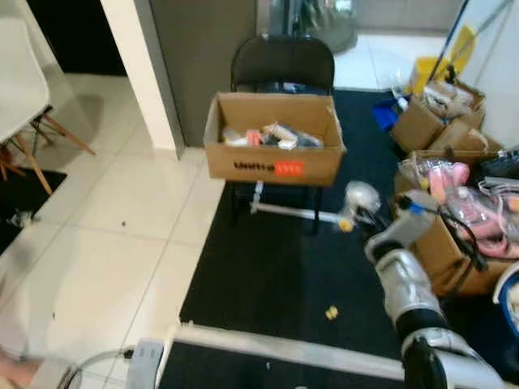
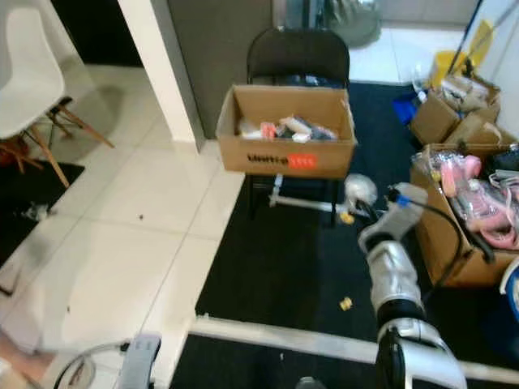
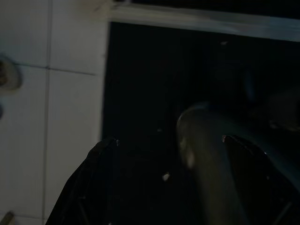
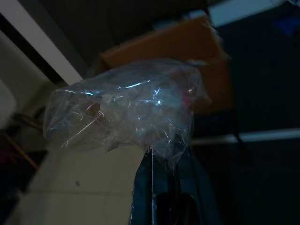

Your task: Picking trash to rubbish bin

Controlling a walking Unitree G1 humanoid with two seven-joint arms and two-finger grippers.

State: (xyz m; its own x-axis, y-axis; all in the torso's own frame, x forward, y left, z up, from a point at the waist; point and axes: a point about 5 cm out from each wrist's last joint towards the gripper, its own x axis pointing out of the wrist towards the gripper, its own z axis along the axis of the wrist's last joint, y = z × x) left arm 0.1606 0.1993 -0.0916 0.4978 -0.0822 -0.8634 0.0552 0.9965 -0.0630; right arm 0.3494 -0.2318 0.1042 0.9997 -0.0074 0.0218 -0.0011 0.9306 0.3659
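My right gripper (image 4: 152,154) is shut on a crumpled piece of clear plastic (image 4: 126,108), pinched by its lower edge. In the eye views the right arm reaches forward over the black rug, and the plastic (image 1: 361,197) hangs in the air just right of and below the open cardboard box (image 1: 274,166). That box stands on a black chair (image 1: 282,61) and holds several bits of trash (image 1: 272,135). A small yellow scrap (image 1: 331,312) lies on the rug. The left gripper (image 3: 173,159) hangs low in the dark over the rug's edge, its fingers apart.
Cardboard boxes with pink items (image 1: 454,243) crowd the right side beside my arm. A white bar (image 1: 292,212) lies under the chair. A pillar (image 1: 142,73) and a white chair (image 1: 20,81) stand to the left on pale tiles. A white strip (image 1: 284,348) crosses the foreground.
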